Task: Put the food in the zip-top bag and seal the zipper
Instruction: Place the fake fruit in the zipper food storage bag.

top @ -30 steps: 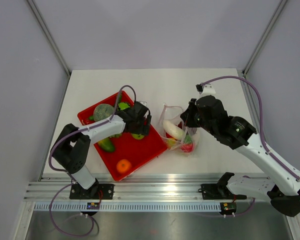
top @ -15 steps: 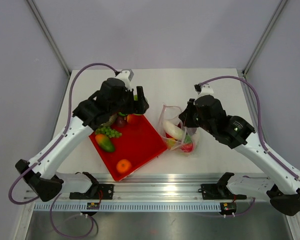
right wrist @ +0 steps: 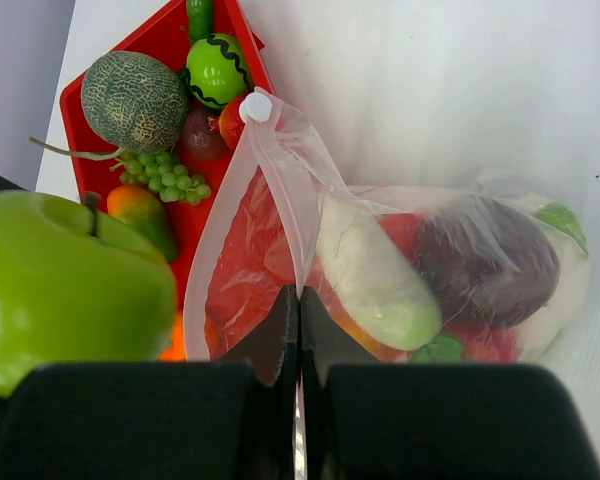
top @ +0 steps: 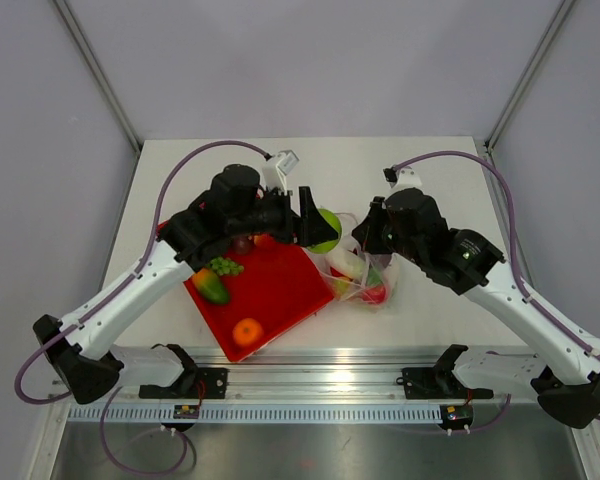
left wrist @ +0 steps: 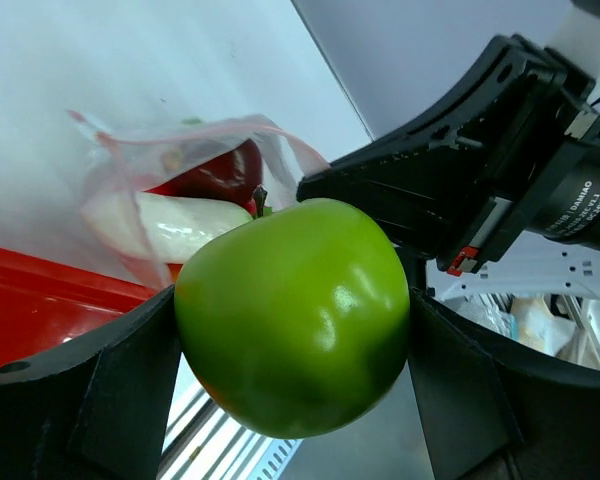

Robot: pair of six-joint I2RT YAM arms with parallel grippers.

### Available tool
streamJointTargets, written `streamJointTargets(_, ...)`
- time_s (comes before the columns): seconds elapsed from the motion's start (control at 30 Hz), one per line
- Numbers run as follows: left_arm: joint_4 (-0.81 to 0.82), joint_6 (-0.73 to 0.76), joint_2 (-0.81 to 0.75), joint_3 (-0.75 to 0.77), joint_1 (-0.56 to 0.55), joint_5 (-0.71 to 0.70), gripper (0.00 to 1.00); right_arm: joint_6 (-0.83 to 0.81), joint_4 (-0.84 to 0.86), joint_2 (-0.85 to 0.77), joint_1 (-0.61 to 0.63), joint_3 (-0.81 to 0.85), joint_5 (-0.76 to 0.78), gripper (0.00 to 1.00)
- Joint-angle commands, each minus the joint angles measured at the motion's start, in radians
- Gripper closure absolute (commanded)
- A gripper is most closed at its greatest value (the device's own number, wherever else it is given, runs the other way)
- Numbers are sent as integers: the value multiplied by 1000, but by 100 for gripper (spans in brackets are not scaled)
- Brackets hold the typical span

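The left arm (top: 140,285) stretches forward and to the right, its end effector (top: 316,222) spread wide around a green apple (left wrist: 292,315). The right arm (top: 520,300) bends leftward, its end effector (right wrist: 300,305) pinched tight on the zip-top bag (right wrist: 270,150).

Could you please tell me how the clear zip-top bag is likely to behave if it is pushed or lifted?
Probably floppy: the zip-top bag is thin, wrinkled film sagging around the toy food inside. Its mouth likely collapses unless held; the right pincer pinches one rim. Lifted by that rim, the loaded end would probably hang and swing.
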Motion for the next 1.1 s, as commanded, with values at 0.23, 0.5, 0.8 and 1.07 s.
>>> streamJointTargets(0.23,151,-40,110,-54,-48,66,39,27,39,-33,1,29,3,100)
streamJointTargets(0.5,71,1,143,12,-51,58,1,28,41,-59,1,17,35,100)
streamJointTargets(0.8,-62,72,38,120,-64,-46,17,28,39,-62,1,10,32,100)
streamJointTargets(1.07,-194,129,78,98,-61,-210,22,22,18,-64,1,15,21,100)
